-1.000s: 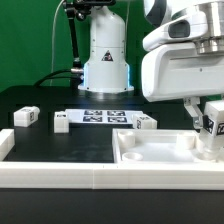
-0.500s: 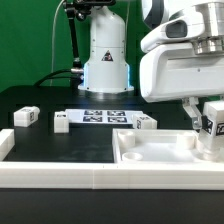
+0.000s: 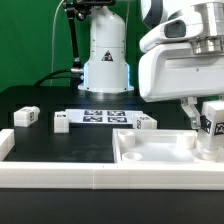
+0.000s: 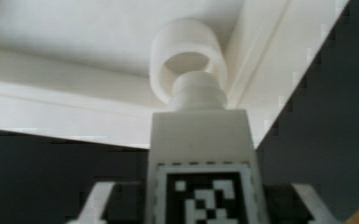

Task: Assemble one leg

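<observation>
My jaws grip the small white plastic leg block (image 4: 202, 160). I must hold it straight (no tilt) over the round white socket (image 4: 190, 58) in the big flat white panel (image 3: 160, 152).

Robotics lab: green backdrop (image 3: 30, 50), black tabletop (image 3: 60, 148), tagged marker board (image 3: 103, 116), white robot arm base (image 3: 106, 55).

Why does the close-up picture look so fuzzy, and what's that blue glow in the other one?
Wrist view: the leg sits so near the lens that its marker and the white panel behind look soft. Exterior view: sharper; the blue glow is a lit ring on the arm's base, and the white arm housing close to the camera is bright, almost washed out.
</observation>
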{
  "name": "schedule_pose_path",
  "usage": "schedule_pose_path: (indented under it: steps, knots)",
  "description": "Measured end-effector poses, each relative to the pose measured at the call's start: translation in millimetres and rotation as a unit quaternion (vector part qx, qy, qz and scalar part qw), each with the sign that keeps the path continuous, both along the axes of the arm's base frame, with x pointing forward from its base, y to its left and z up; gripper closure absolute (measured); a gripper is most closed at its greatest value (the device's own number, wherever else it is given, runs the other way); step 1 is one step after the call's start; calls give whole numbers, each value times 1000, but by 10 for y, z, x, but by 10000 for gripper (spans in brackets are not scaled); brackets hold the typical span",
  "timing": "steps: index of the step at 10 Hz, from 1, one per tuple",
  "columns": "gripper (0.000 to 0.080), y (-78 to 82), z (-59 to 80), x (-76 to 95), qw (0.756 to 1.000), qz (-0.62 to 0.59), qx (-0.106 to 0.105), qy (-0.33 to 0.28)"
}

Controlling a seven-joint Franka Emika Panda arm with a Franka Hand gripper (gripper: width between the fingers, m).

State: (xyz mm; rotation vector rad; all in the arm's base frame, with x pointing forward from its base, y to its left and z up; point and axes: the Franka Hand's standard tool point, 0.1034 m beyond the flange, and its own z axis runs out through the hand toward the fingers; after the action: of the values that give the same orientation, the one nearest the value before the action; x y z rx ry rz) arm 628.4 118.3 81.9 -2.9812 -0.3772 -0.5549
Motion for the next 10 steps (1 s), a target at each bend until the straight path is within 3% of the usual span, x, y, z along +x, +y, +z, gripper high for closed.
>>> schedule_pose_path:
  steps: [10]
  knots:
    - [512,-10,-133,-138,1000,-2,1,-16]
